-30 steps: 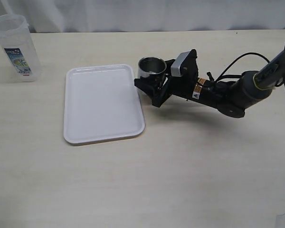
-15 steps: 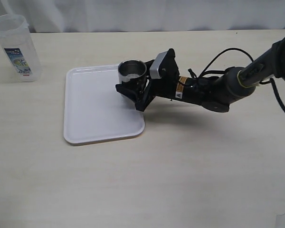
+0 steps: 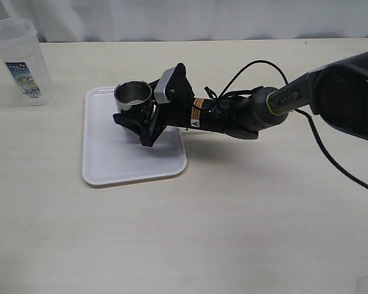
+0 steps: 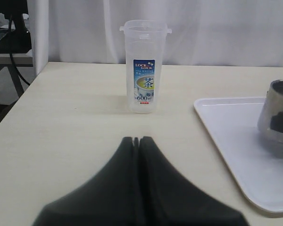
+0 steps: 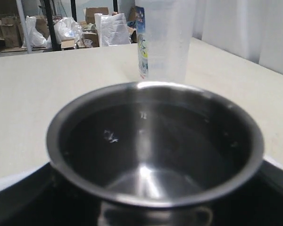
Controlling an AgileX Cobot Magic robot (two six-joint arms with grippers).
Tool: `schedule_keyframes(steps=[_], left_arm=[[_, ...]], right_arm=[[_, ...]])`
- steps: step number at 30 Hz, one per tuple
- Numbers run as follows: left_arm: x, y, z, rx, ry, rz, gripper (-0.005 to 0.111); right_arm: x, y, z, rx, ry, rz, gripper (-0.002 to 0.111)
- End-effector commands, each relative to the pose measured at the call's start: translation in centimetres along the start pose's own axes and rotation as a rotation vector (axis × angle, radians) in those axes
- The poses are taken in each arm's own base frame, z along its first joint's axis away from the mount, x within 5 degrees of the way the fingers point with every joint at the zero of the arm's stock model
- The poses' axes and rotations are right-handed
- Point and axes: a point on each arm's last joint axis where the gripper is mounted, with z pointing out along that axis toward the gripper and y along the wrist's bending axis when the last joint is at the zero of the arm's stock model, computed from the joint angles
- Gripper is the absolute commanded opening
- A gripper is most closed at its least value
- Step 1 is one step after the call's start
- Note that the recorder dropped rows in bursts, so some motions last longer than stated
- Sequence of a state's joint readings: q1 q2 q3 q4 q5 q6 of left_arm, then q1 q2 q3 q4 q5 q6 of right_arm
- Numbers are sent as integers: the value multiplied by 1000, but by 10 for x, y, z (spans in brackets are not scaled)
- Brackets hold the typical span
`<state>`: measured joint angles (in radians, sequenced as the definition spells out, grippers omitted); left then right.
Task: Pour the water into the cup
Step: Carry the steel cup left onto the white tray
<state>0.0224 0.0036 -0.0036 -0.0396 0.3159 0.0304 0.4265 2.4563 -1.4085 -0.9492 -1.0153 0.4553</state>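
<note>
The cup [image 3: 133,97], short brushed steel with a dark inside, stands upright over the white tray [image 3: 119,160], near its far middle part. My right gripper [image 3: 135,125] is shut on the cup's lower body, reaching in from the right. In the right wrist view the cup [image 5: 155,141] fills the picture, its bottom shiny. I cannot tell whether any water is in it. The cup's side [image 4: 277,117] also shows in the left wrist view. My left gripper [image 4: 137,140] is shut on nothing above bare table and is out of the exterior view.
A tall clear plastic container [image 3: 21,61] with a blue-white label stands at the table's far left corner. The same container [image 4: 144,66] stands ahead of the left gripper and, in the right wrist view, the container [image 5: 165,40] rises beyond the cup. The tray's edge [image 4: 226,127] lies to the right.
The right arm has carried the cup leftward, from beside the tray's right edge to over the tray. The left gripper stays shut.
</note>
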Motion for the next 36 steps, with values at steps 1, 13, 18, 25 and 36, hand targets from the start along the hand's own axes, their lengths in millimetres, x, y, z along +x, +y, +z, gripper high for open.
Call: schedule_keyframes(steps=[1,13,18,25,36], left_arm=[[0,0,0,-2,-7,4,0],[0,0,0,-2,-7,4,0],[0,0,0,-2,-7,4,0],[0,0,0,-2,-7,4,0],[0,0,0,-2,-7,4,0]], right_arm=[[-1,2,9,-18,-35,-3,4],[3,3,9,-10,-29,-9,6],[4,2,9,-2,-12,-9,25],[5,-2,9,34,-7,11,67],[8,-5,9,76,27,25,87]])
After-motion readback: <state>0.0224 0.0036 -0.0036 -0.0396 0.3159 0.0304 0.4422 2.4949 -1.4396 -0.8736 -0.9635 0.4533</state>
